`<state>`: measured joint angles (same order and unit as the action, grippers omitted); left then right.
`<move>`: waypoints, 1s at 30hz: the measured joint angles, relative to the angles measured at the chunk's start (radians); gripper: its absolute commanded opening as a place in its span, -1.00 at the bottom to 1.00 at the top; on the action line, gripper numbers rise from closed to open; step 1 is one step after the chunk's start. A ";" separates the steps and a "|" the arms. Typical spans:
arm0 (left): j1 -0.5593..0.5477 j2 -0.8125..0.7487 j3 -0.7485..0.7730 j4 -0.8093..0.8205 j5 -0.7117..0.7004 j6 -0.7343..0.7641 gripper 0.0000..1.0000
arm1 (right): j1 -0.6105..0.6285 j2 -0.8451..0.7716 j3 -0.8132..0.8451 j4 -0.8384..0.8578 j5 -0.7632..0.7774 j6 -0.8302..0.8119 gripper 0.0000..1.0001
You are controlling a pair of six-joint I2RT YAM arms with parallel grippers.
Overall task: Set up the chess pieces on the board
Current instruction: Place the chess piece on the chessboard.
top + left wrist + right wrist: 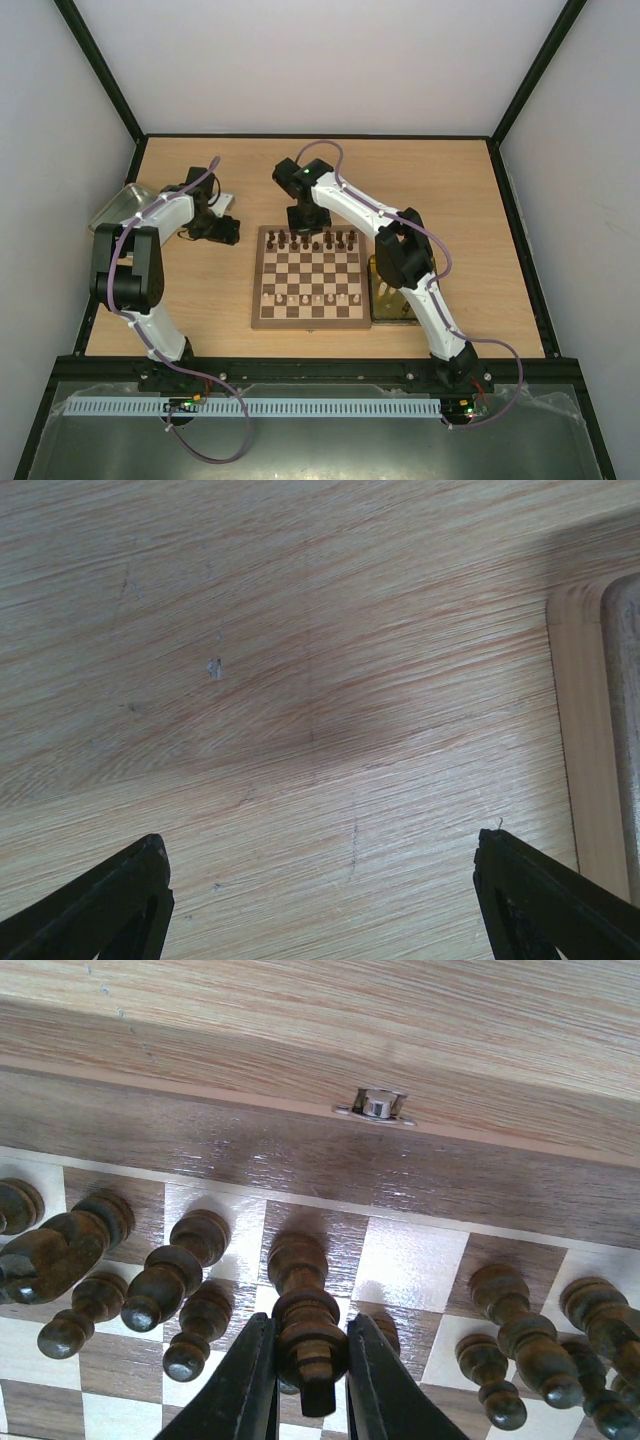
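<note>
Pale wood table (430,180) inside white walls, black frame all round. Far left, a shallow clear tray (120,205) sits at the table's edge. Next to it the left arm folds back on itself, and the left gripper (322,842) hangs over bare wood with its fingers (140,880) spread wide and nothing between them. The left wrist view shows only wood grain and a pale edge on the right that I cannot identify.

On to the middle: the board (307,318) lies flat and square to the arms, midway across the table. Dark pieces (315,240) crowd the two far rows. Pale pieces (315,299) line up in one row on the near side.

At the board's far edge the right arm reaches over from its base. The right gripper (310,1322) points down into the dark ranks, and its jaws are pinched narrow on one dark piece (305,1345), one finger on either side of the stem. That piece stands upright with its foot on a dark square in the row against the far border. Other dark men stand close on both sides, and a light square to its right is bare. A small metal clasp (372,1107) shows on the board's far side.

Right of the board, just beside it and under the arm, lies a second tray (385,300).
</note>
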<state>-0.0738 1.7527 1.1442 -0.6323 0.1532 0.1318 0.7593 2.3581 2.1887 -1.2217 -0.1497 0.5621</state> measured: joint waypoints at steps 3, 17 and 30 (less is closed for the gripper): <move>0.000 0.000 0.000 0.000 0.000 0.000 0.66 | 0.003 0.000 0.000 0.000 0.003 0.000 -0.79; -0.002 0.013 0.000 0.000 0.000 0.000 0.66 | 0.006 0.000 0.004 -0.001 0.026 -0.001 -0.80; -0.002 0.013 0.001 0.002 0.000 0.000 0.65 | 0.006 0.000 0.004 -0.005 0.044 -0.001 -0.79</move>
<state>-0.0757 1.7653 1.1450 -0.6300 0.1532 0.1318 0.7654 2.3585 2.1925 -1.2266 -0.1055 0.5613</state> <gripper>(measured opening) 0.828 0.133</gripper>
